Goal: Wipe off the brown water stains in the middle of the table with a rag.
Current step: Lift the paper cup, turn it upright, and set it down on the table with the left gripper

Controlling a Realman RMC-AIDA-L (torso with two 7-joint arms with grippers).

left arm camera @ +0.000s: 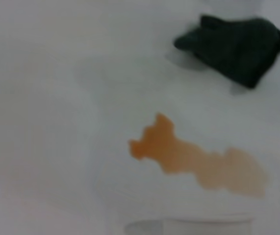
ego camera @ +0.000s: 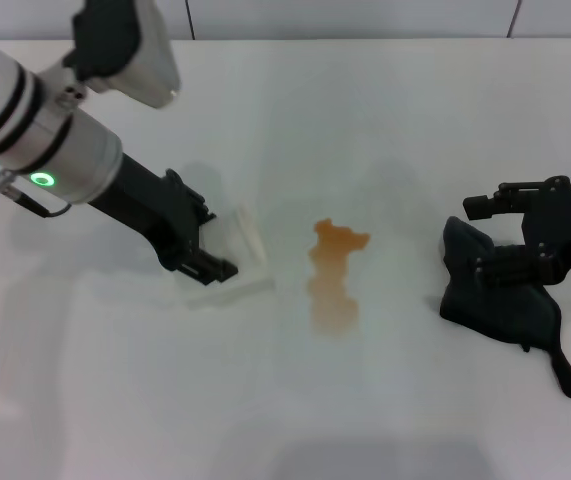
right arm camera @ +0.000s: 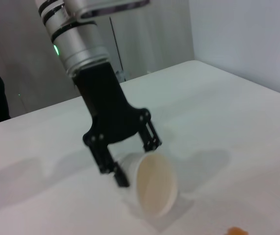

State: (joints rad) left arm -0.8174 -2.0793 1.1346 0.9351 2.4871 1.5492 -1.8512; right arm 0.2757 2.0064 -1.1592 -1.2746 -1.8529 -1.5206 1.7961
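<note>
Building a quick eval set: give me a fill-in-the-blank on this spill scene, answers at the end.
1. The left end effector holds a white cup tipped on its ____.
2. The right end effector hovers above the dark grey-black soft rag, which lies to the robot's ____ of the stain.
3. The irregular liquid stain on the smooth white table is orange-____ in colour.

Missing words: side; right; brown

A lab-like room: bare white table, plain pale walls.
</note>
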